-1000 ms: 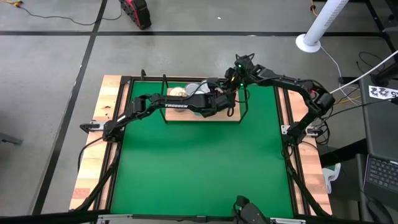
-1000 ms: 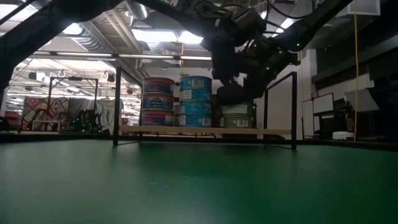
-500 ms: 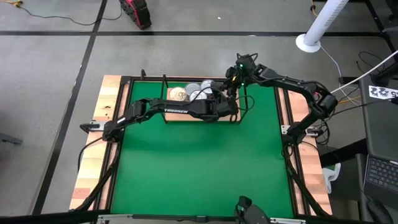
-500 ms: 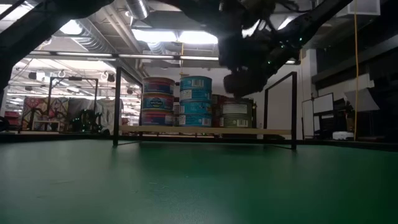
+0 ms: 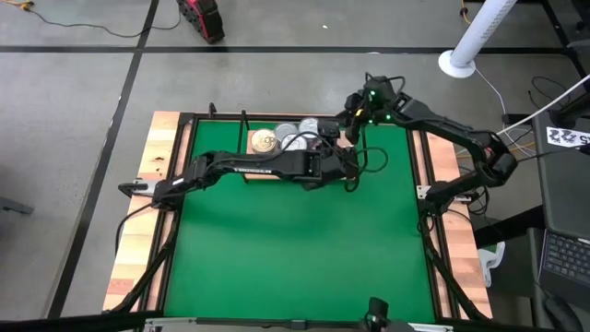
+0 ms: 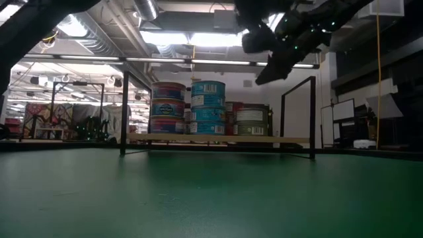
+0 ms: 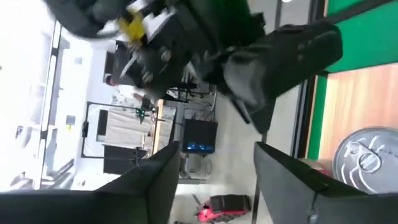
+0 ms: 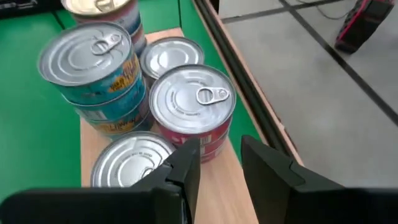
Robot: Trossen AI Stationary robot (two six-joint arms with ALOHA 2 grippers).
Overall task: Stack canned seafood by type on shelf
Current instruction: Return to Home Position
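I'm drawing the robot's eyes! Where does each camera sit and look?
High view: above, looking straight down; left arm, right arm, tins.
Low view: at mat height, looking across at the shelf; arms overhead.
Left wrist view: on left arm, looking into the room; open left gripper.
Right wrist view: on right arm, looking down on tins; open right gripper.
Shared: high and right wrist views both see tin lids.

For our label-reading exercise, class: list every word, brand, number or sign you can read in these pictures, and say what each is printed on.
"TROSSEN": white lettering on the left arm, barely legible.
Teal tin: yellow side print, too blurred to read.
Red tin: side label blurred, unreadable.
Stacked tins in the low view: labels too small.
Marker sheet: black-and-white pattern, no words legible.
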